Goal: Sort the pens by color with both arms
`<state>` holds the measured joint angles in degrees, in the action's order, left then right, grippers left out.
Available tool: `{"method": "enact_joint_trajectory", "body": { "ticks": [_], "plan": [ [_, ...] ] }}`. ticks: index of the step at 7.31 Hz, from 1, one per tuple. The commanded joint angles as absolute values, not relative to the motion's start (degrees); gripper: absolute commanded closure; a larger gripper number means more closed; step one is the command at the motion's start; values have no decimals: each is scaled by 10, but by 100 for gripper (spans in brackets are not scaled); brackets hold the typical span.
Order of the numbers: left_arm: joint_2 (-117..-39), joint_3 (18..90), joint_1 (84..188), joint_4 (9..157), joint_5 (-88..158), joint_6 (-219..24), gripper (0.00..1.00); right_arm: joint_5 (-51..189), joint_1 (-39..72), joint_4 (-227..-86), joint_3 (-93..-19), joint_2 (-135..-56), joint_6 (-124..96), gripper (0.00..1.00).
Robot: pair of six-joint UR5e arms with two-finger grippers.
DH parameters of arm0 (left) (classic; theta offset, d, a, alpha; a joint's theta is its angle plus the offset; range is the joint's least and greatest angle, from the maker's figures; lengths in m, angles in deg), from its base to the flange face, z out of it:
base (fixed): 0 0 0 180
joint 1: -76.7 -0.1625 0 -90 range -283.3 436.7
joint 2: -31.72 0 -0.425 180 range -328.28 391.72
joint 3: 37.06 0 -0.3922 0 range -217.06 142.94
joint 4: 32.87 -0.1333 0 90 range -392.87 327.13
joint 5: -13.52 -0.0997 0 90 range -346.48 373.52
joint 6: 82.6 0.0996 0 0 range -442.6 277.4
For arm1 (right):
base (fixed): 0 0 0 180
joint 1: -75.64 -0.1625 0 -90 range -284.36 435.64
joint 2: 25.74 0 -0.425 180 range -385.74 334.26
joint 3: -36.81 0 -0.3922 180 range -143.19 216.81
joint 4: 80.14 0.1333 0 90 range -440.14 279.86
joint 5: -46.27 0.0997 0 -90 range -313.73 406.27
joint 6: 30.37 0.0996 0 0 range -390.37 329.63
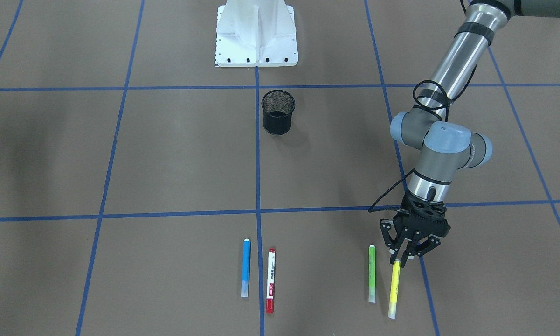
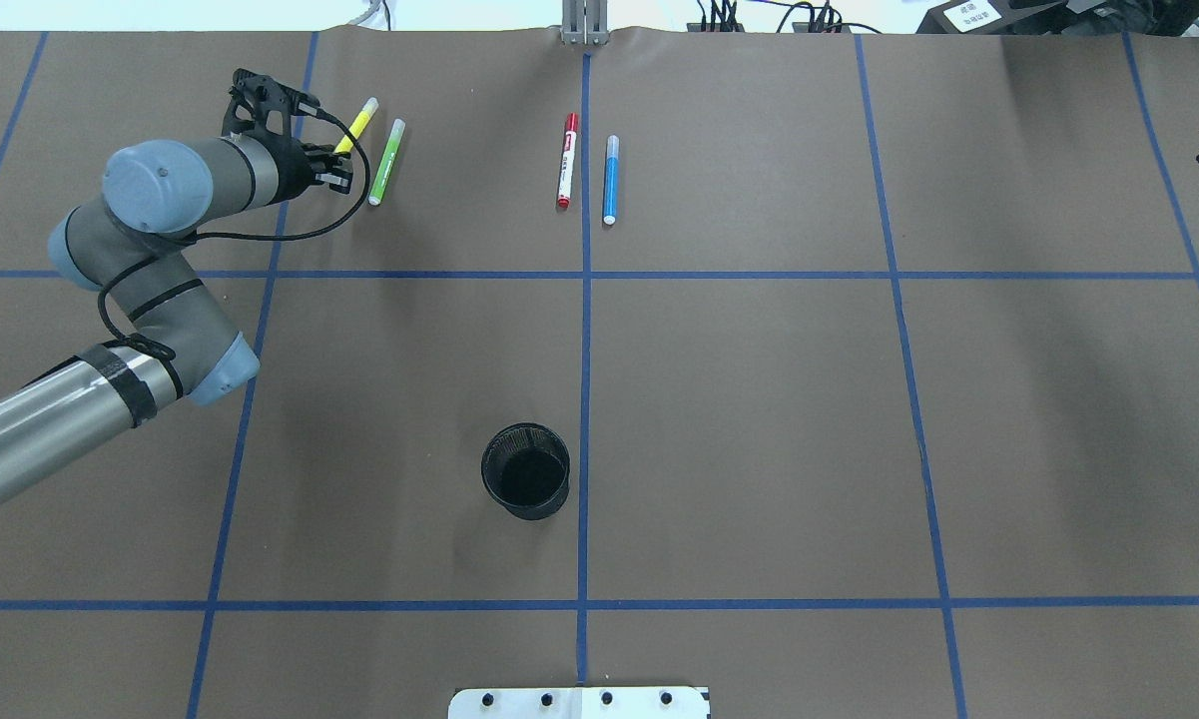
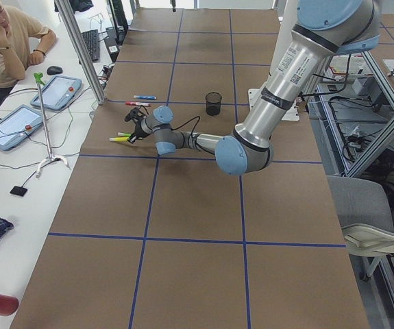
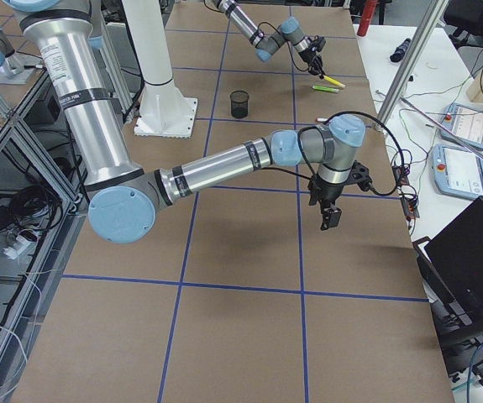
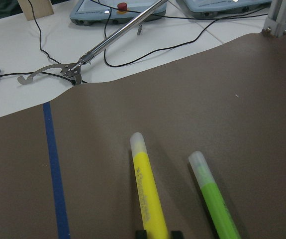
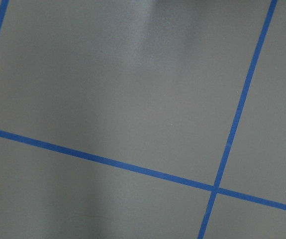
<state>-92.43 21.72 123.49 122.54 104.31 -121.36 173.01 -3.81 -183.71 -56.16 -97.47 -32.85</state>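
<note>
Where the left arm (image 1: 452, 70) reaches out to the far edge of the tabletop (image 1: 177, 158), we see the left gripper (image 1: 400, 259) pointing down with its fingers closed against the two sides of the yellow highlighter (image 1: 394, 289), clamped on the end nearer the robot; in the left wrist view the black fingertips (image 5: 142, 233) press the yellow barrel from both sides, and the translucent cap points away toward the tabletop's edge; we cannot tell whether the highlighter is raised off the surface. The green highlighter (image 1: 372, 274) lies just beside the yellow one, apart from it, on the side toward the middle of the tabletop; further along, the blue pen (image 1: 245, 268) and the white-barrelled pen with red ends (image 1: 271, 280) lie side by side, one on each side of the central blue tape line (image 1: 258, 154), near each other but not touching. The black mesh cup (image 1: 278, 112) stands upright between the pens and the white pedestal base (image 1: 256, 32). The right gripper (image 4: 331, 214) hangs over bare tabletop, well apart from the pens; we cannot tell whether its fingers are apart or together; its wrist view shows only brown surface and crossing tape lines.
</note>
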Motion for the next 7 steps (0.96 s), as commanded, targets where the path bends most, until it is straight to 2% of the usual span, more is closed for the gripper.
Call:
{"method": "enact_joint_trajectory", "body": {
  "ticks": [1,2,3,4,5,7],
  "plan": [
    [-923,220,1234,1226,1043,-1214,34,1730,-38,-1836,-562,-974,-326,1],
    [-922,222,1235,1226,1043,-1214,22,1730,-37,-1836,-562,-974,-326,1],
    [-922,234,1235,1223,1047,-1214,7,1730,-36,-1836,-562,-974,-325,1],
    [-922,248,1239,1216,1048,-1214,1,1730,-35,-1835,-562,-974,-322,1],
    [-919,262,1254,1183,1074,-1214,1,1730,-31,-1834,-563,-971,-307,1],
    [-870,370,1320,1040,1196,-1213,1,1731,-23,-1834,-565,-970,-300,1]
  ]
}}
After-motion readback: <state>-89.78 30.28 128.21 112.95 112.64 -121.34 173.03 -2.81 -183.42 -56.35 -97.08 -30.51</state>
